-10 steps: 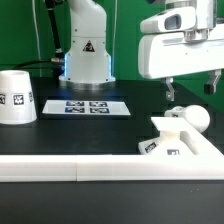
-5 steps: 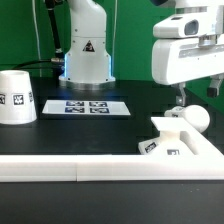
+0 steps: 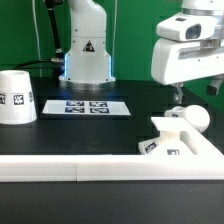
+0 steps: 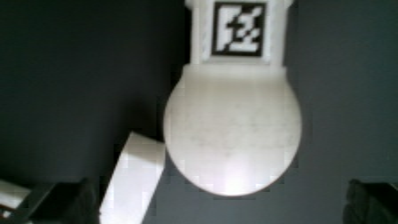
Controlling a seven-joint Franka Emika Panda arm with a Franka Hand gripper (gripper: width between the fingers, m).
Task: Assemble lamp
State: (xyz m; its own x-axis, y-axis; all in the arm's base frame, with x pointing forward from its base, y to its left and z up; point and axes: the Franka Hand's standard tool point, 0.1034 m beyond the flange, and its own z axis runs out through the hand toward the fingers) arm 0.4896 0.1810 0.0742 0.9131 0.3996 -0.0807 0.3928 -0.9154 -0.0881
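Note:
The bulb (image 3: 191, 117) lies on its side on the black table at the exterior view's right, its round end toward the flat square base (image 3: 176, 146) just in front of it. In the wrist view the bulb (image 4: 231, 125) fills the middle, its tagged neck (image 4: 240, 30) points away, and the white end of a side rail shows beside it. My gripper (image 3: 196, 93) hovers open and empty just above the bulb; in the wrist view (image 4: 217, 208) its dark fingertips (image 4: 61, 200) stand wide on either side. The tapered shade (image 3: 15, 97) stands far off at the exterior view's left.
The marker board (image 3: 88, 105) lies flat at the middle back. The robot's pedestal (image 3: 88, 55) stands behind it. A long white rail (image 3: 80, 167) runs along the table's front edge, meeting the base.
My gripper has moved toward the exterior view's right and now hangs over the bulb. The lamp parts have not moved.

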